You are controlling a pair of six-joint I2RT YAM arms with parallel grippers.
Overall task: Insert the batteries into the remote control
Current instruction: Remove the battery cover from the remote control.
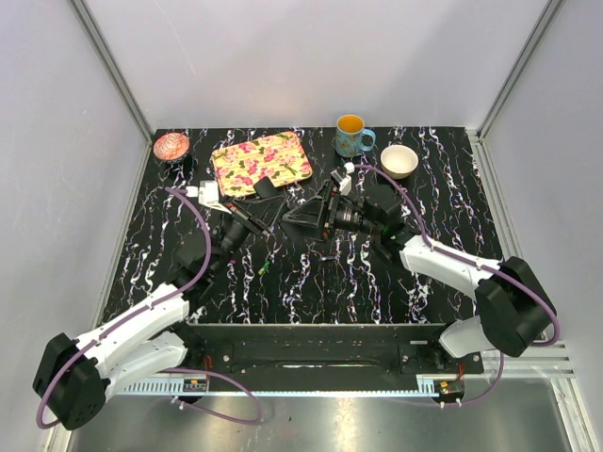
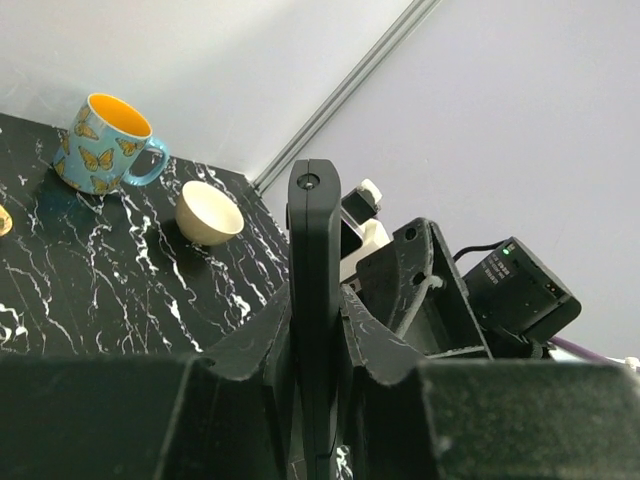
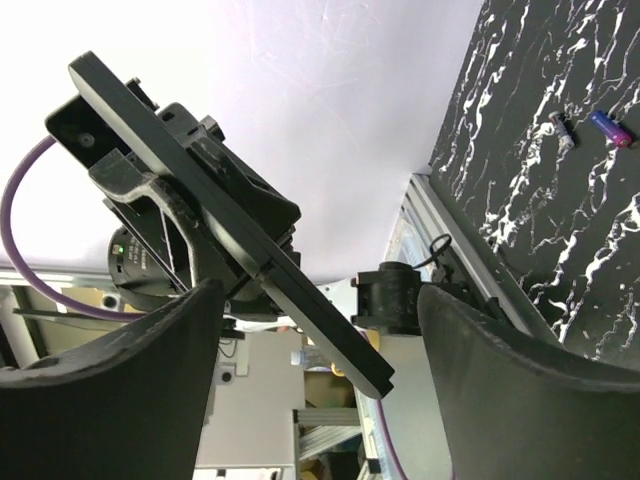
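My left gripper (image 2: 315, 300) is shut on the remote control (image 2: 315, 230), a slim black bar that I see edge-on, standing up out of the jaws. In the right wrist view the remote control (image 3: 230, 225) runs as a long slanted bar. Its free end hangs in the gap of my open right gripper (image 3: 318, 300) and touches neither finger. From above, the left gripper (image 1: 252, 218) and right gripper (image 1: 306, 215) face each other over the middle of the table. Three batteries (image 3: 610, 128) lie loose on the black marbled table, one of them blue.
A floral tray (image 1: 262, 162) lies at the back centre. Right of it stand a butterfly mug (image 1: 352, 137) and a white bowl (image 1: 399, 161). A pink dish (image 1: 171, 146) sits in the back left corner. White walls with metal rails close in the table.
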